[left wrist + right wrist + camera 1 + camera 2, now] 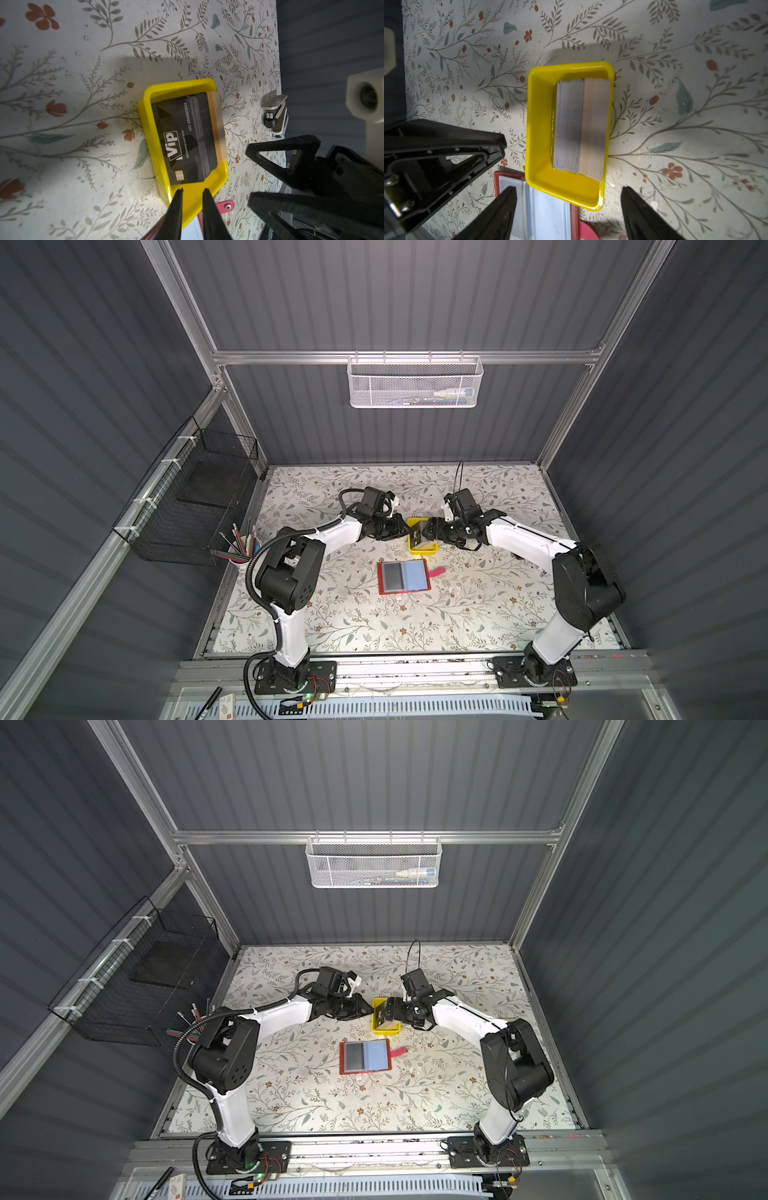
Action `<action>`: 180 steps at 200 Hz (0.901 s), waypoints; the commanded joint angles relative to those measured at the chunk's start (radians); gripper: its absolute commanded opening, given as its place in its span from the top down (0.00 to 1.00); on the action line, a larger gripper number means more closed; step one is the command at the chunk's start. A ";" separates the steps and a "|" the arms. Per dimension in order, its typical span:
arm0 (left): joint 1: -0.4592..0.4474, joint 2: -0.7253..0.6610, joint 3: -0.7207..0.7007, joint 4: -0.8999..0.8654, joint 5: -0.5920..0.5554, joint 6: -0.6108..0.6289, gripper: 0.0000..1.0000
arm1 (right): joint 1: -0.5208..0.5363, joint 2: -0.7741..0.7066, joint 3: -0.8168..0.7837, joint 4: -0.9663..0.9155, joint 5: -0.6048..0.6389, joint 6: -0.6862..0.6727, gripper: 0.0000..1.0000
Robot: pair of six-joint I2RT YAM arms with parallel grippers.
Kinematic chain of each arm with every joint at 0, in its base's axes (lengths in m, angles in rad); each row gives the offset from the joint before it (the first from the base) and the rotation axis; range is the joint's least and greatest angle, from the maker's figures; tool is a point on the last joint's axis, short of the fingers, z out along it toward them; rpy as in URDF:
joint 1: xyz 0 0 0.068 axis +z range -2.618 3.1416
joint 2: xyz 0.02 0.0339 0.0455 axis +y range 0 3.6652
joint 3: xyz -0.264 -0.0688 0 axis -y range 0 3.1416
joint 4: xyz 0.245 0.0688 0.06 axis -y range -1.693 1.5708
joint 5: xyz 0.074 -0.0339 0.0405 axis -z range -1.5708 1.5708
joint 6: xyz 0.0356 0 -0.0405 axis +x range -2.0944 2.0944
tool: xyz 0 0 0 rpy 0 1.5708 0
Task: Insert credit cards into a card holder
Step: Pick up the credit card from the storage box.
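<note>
**Cards in the tray, holder open, no card in hand**

The credit cards are seen stacked on edge in a small yellow tray, near the middle of the counter and somewhat toward its back edge. The front card, dark with white "Vip" lettering, is turned toward the left arm. Behind it a thick pack of grey and tan card edges is shown in the right wrist view. No card is seen outside the tray.

The card holder is laid open and flat just beside the tray, on the side of the counter's front edge, with its strap flung out toward the right edge. In both top views its left page is shown dark grey and its right page pale blue. Whether the dark page already has a card in it cannot be told.

The left claw is held just short of the tray's rim, its fingers parted by a narrow gap with nothing between them. The right claw is spread wide on the opposite side of the tray and is likewise empty.

The task is judged to be at an early stage: the holder has been opened, but nearly the whole stack remains to be inserted. A card has yet to be picked from the tray, carried to the holder and slid into a sleeve.
</note>
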 commanded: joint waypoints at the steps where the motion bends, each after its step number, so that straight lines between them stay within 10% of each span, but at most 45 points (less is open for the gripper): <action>1: -0.010 0.040 0.054 -0.053 0.000 0.030 0.80 | -0.007 0.036 0.040 -0.021 0.016 -0.020 0.19; 180: -0.034 0.150 0.150 -0.075 -0.027 0.013 0.85 | -0.019 0.189 0.109 -0.030 0.012 -0.014 0.23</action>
